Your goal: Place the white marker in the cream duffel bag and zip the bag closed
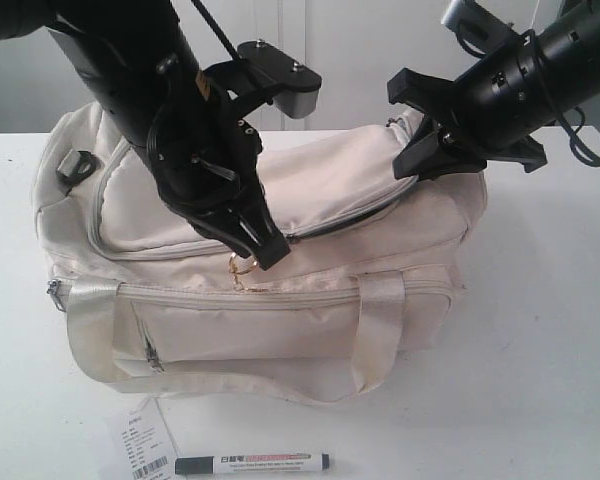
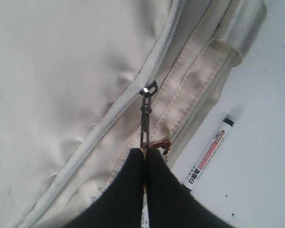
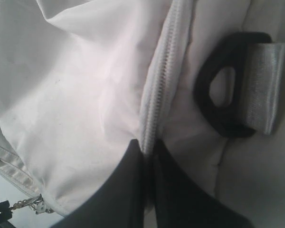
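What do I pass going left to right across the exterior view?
From the left: strap ring → tag → marker → right pincer. The left pincer shares the marker's span, so it is left out.

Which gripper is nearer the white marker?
Left. The left gripper pinches the zipper pull on the side facing the white marker; right gripper clamps the cream duffel bag at its far end.

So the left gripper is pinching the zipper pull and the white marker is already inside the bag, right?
Not quite: the left gripper does pinch the zipper pull, but the white marker lies on the table in front of the cream duffel bag, per the exterior view.
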### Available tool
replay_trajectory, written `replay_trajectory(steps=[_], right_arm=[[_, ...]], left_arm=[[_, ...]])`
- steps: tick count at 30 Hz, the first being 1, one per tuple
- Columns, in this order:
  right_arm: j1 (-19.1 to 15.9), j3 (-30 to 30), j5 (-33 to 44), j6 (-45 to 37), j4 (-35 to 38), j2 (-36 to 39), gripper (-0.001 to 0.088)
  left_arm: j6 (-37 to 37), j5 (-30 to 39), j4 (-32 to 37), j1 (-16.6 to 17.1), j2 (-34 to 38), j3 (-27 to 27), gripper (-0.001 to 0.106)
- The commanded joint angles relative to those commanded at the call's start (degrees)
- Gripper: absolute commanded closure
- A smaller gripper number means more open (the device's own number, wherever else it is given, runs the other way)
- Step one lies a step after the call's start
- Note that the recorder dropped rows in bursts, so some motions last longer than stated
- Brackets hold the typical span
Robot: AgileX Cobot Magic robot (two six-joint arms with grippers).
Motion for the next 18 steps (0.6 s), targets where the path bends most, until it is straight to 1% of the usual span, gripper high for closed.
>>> replay_trajectory(steps=[7, 18], right_arm=[[0.0, 0.0, 0.0, 0.0, -0.1, 0.0, 0.0868], [0.0, 0.0, 0.0, 0.0, -0.1, 0.0, 0.0868]], left_arm=[[0.0, 1.8, 2.7, 0.0, 0.0, 0.0, 0.105], [0.0, 1.9, 3.5, 0.0, -1.4, 0.0, 0.105]])
